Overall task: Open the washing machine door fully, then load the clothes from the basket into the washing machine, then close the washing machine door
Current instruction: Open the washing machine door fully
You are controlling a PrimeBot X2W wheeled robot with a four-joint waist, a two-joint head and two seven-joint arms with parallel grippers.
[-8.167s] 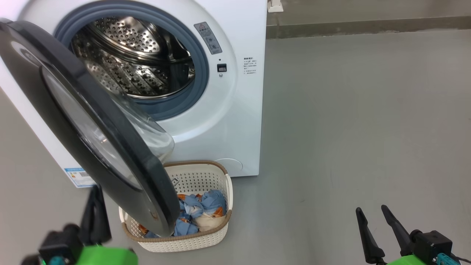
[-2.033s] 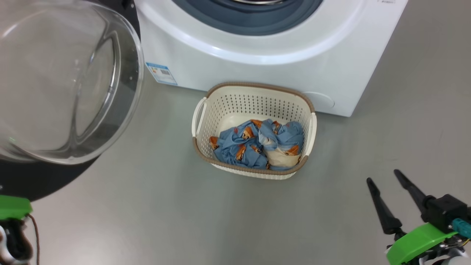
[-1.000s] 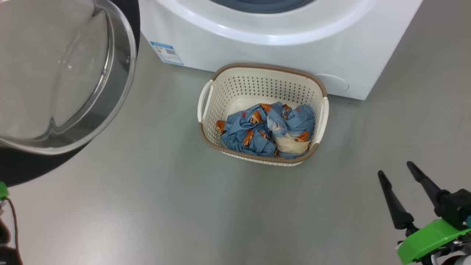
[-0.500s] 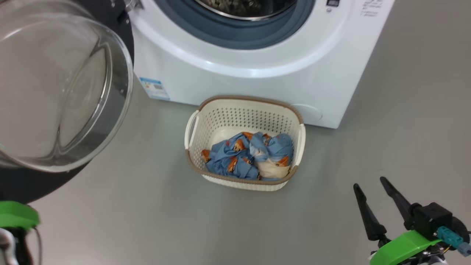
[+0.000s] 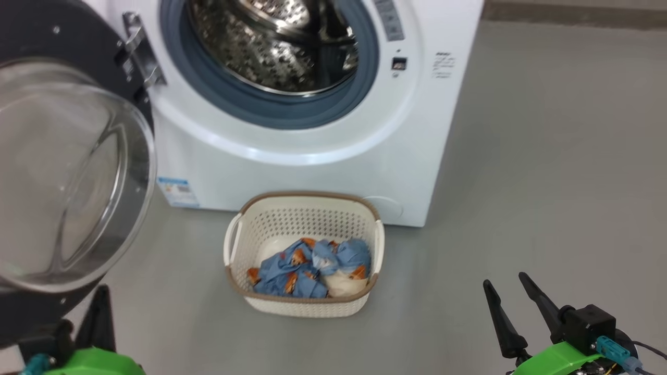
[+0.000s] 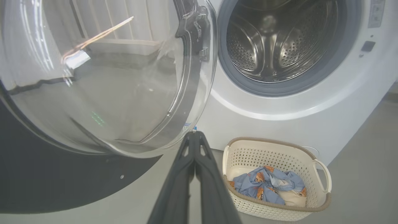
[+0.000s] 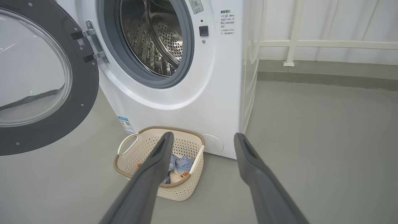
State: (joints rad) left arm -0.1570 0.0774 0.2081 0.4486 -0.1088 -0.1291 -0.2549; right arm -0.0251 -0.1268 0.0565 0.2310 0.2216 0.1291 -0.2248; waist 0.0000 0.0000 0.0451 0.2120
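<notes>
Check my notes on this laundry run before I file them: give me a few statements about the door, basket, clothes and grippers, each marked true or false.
1. The washing machine door is swung open. True.
2. The clothes are inside the drum. False: they lie in the basket, and no fabric shows in the drum.
3. The basket stands on the floor right in front of the washing machine. True.
4. The right gripper is shut on a piece of cloth. False: its fingers stand apart with nothing between them.
5. The left gripper is shut and holds nothing. True.
</notes>
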